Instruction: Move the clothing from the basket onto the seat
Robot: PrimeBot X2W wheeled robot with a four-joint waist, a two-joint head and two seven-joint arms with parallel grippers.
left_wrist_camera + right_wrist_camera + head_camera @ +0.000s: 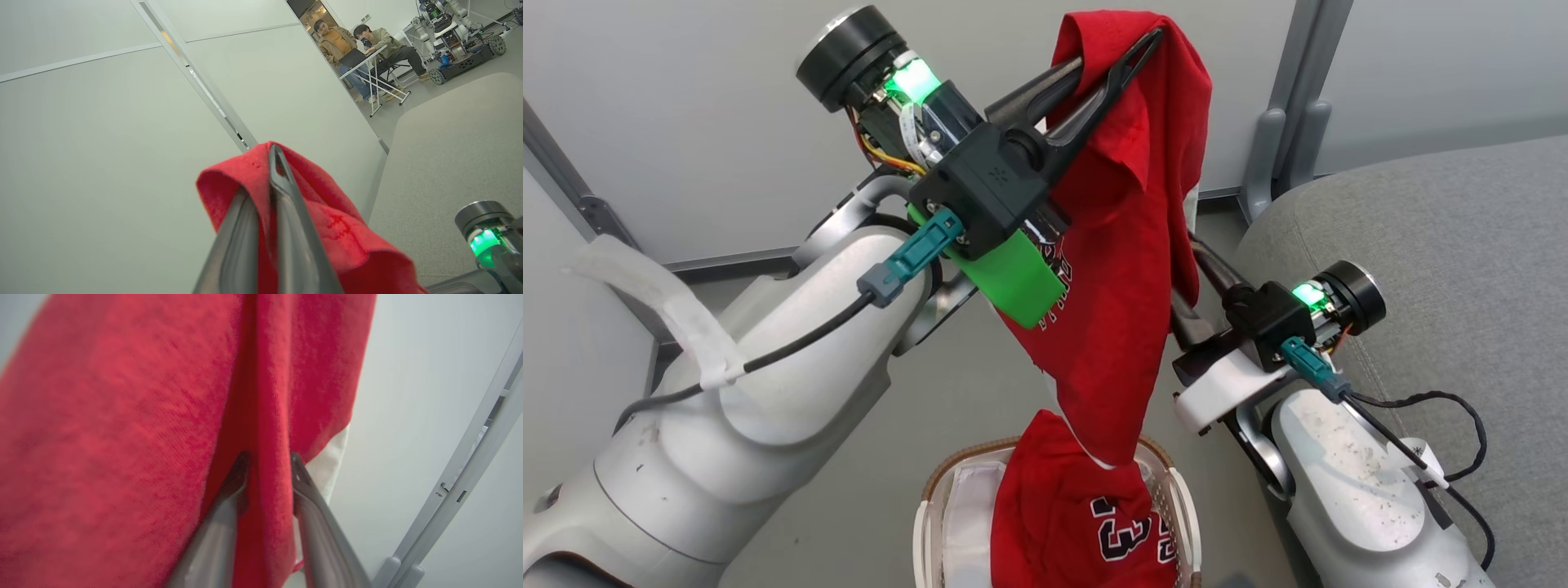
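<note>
The soft, light red basketball jersey (1127,269) is hanging from the pressed-together jaws of the left gripper (1121,49), pinched at its top fold, tail trailing into the white perforated plastic basket (921,531), while the spread jaws of the right gripper (268,459) are straddling a lower fold, not yet a second hold.

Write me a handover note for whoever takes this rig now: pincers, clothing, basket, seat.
Left pincer: shut on a red jersey, held high, its tail hanging down to the basket.
Right pincer: straddles a fold of that jersey lower down; not yet clamped.
In the basket: more red cloth showing a 23.
Seat: at the robot's right, no clothing on the visible part.
Done: one jersey lifted. Left: carry it to the seat, then the rest.
</note>
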